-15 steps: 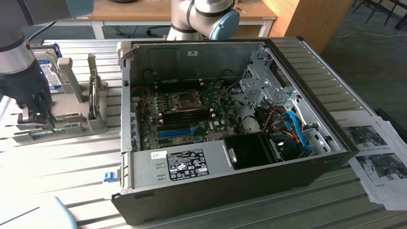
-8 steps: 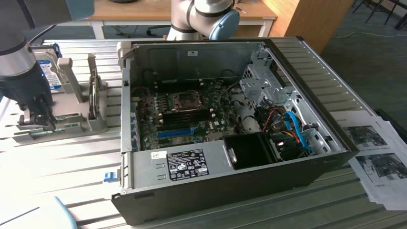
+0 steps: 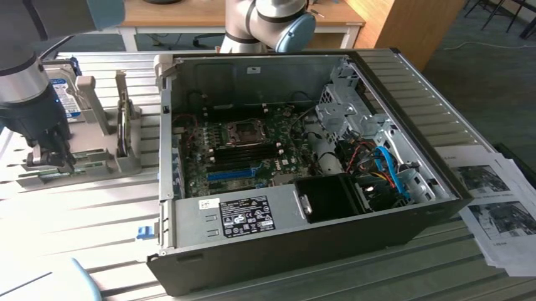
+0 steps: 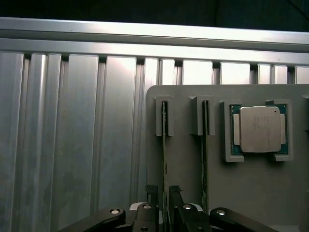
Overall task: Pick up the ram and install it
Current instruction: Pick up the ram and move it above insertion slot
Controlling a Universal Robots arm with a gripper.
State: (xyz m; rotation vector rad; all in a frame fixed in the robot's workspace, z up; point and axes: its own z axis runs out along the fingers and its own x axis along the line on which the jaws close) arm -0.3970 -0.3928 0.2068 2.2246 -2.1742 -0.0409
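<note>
Wrist view: looks down on the ram (image 4: 165, 145), standing on edge in a narrow slot of the grey tray (image 4: 193, 179) and seen as a thin dark-green line. Second stick (image 4: 204, 145) in the next slot of the tray; CPU (image 4: 259, 128) bedded in a square pocket of the same tray. Gripper (image 4: 164, 194) low over the tray, fingertips (image 4: 152, 192) slightly spread, one on each side of the ram's upper edge with a sliver of gap, so apparently not yet pinching.

Exterior view: gripper (image 3: 46, 157) down at the tray (image 3: 92, 164), open case (image 3: 293, 251) on the exterior view's right of the tray.

Probably light and stiff, being a thin board, but brittle if bent or twisted. Best pinched on the two flat faces, square to the board, with modest force, since smooth faces could slip. Snug in the tray's slot by the look of it, so likely to bind if tilted.

Tray matte, moulded, with rounded corners. Table (image 4: 72, 145) under the tray ribbed bright aluminium. CPU lid dull silver on a green square.
</note>
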